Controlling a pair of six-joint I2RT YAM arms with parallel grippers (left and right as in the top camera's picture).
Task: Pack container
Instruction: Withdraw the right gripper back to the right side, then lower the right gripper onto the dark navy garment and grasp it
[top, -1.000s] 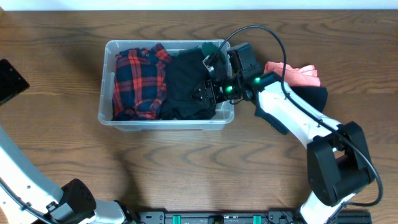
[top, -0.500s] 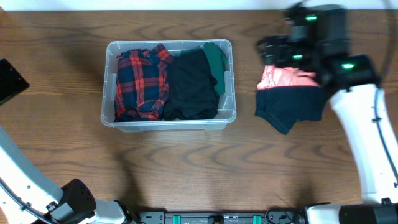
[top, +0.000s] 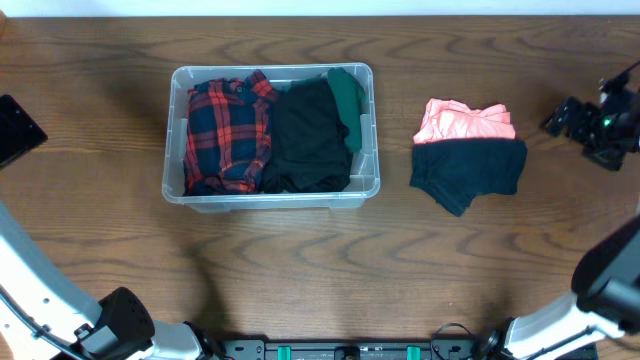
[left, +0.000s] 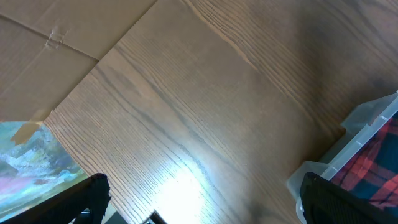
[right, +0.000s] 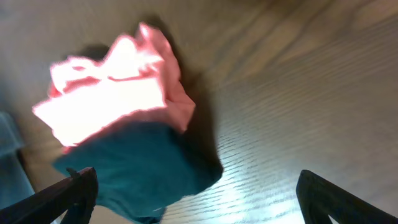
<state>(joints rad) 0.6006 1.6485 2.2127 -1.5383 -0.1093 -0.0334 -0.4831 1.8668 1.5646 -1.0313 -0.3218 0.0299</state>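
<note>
Two arms at the near edge: left arm (top: 35, 290) low on the left, right arm (top: 610, 285) low on the right. Further in, left of centre on the tabletop (top: 300, 270), the container (top: 270, 198), clear-walled, long side toward the near edge. Holds three garments: plaid shirt (top: 225, 135) filling its left half, black garment (top: 308, 140) touching it on the right, green garment (top: 350, 92) tucked along the far right corner.

Right of the container and well apart from it, two more garments flat on the wood: dark garment (top: 468, 172) on the near side, pink garment (top: 465, 122) touching it on the far side.

Right of those, at the frame edge, the right hand (top: 562, 118), spread wide and empty in its wrist view, both garments at the left there. At the opposite edge, level with the container but apart from it, the left hand (top: 18, 130), likewise wide and empty, with one container corner just inside its wrist view.
</note>
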